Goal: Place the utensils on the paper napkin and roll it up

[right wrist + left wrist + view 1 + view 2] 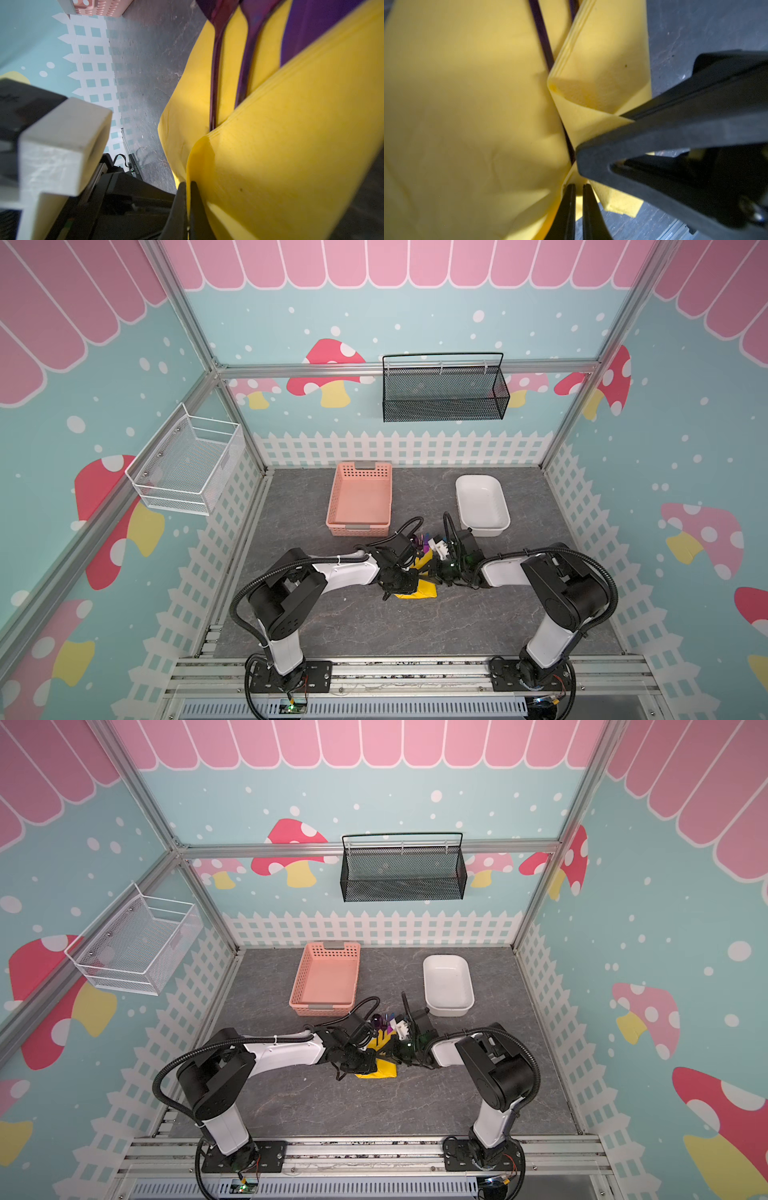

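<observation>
Far left, a white wire basket [187,464] hangs on the wall, and its mesh is too fine to read anything inside. The left arm [345,574] lies low and nearly level over the grey, stone-veined tabletop [332,622], with its elbow bent near the base and its wrist dipped at the middle. In both top views that wrist hides its own tips. The wrist camera settles it: the left jaws are slightly apart at the paper napkin [467,124] with nothing pinched between them, and yellow shows in the slit between the black fingers [568,207].

Behind sits a perforated pink plastic basket [360,499]. At centre the napkin is bright yellow, soft, matte and creased. It lies on the tabletop between the two wrists, and only a corner and a strip by the utensils show from above [419,591]. One flap is folded over the utensils [216,72], whose slim, glossy dark purple handles slide under it with their lower ends covered. A broader violet piece beside them is cut off by the frame. I can't say which is the fork and which the spoon. Purple heads poke out at the far edge [420,540].

A black mesh basket [444,389] is on the back wall. The right arm [503,572] mirrors the left, elbow high and wrist down. The right jaws are squeezed tight on the flap's edge. Just behind is a smooth white tub [482,506] with rounded corners.
</observation>
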Available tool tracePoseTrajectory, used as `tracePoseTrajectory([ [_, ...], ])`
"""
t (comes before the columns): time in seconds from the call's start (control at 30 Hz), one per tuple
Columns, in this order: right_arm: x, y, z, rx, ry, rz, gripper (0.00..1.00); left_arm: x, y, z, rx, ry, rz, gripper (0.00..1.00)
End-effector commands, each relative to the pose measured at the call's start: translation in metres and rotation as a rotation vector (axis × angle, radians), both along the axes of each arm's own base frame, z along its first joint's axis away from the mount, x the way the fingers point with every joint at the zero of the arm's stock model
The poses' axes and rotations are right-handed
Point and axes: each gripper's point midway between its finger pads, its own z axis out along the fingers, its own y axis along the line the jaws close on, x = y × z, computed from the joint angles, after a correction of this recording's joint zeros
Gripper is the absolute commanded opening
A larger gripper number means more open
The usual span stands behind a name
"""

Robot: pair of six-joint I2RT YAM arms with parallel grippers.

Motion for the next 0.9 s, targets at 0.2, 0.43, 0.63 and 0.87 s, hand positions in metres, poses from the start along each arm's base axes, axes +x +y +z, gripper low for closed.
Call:
tracePoseTrajectory([
  [0.2,0.003,0.008,-0.002,0.030,0.005,0.001,0.00,0.002,0.008,0.008,0.023,-0.028,0.008,0.13],
  [0.43,0.003,0.008,-0.003,0.032,0.006,0.001,0.00,-0.007,0.026,0.002,0.098,-0.015,-0.004,0.13],
  [0.63,0.003,0.011,0.002,0.054,0.003,0.003,0.00,-0.008,0.027,-0.006,0.110,0.003,-0.006,0.13],
  [0.87,0.003,0.013,0.002,0.074,0.012,0.005,0.00,-0.007,0.024,-0.008,0.112,0.008,-0.010,0.12],
])
